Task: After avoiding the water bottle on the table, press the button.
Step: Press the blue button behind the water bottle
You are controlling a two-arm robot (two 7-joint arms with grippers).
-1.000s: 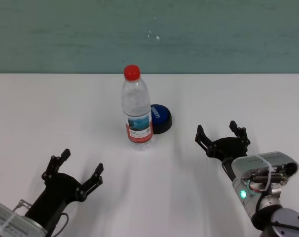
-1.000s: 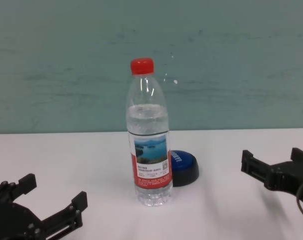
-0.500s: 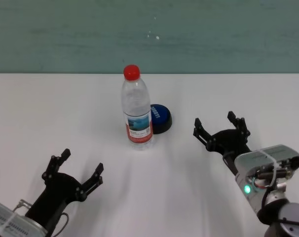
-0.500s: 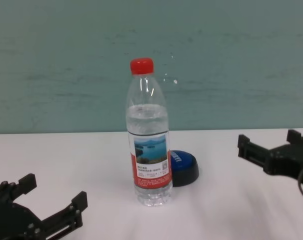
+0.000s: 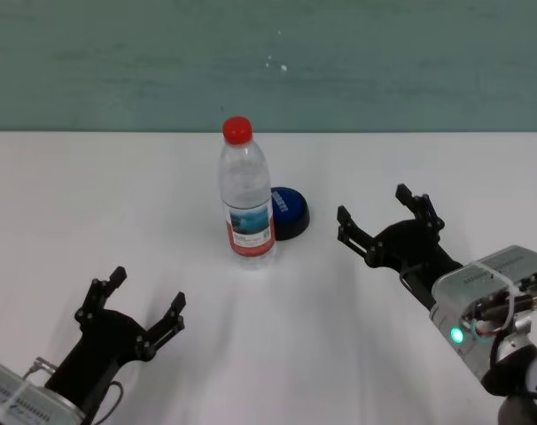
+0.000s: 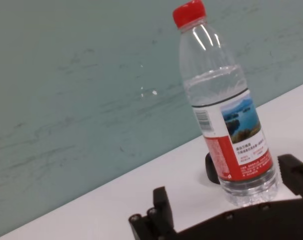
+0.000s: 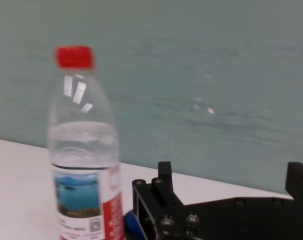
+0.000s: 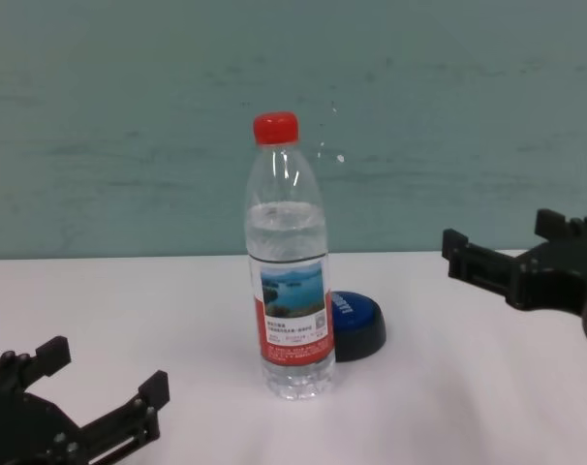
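Observation:
The water bottle [image 5: 246,199] [image 8: 291,271] stands upright at the middle of the white table [image 5: 91,195], with a red cap and a lake label. The blue button [image 5: 289,208] [image 8: 356,325] lies just behind and to the right of it, partly hidden by the bottle. My right gripper [image 5: 379,205] [image 8: 502,237] hovers open to the right of the button, above the tabletop, holding nothing. In the right wrist view the bottle [image 7: 84,150] and a sliver of the button [image 7: 129,222] sit beyond one finger. My left gripper [image 5: 149,288] [image 8: 108,366] rests open near the front left.
A teal wall [image 5: 384,62] runs along the table's far edge. White tabletop stretches to both sides of the bottle and in front of it.
My right gripper has risen and moved forward and to the left, closer to the button. The left gripper, bottle and button have stayed put.

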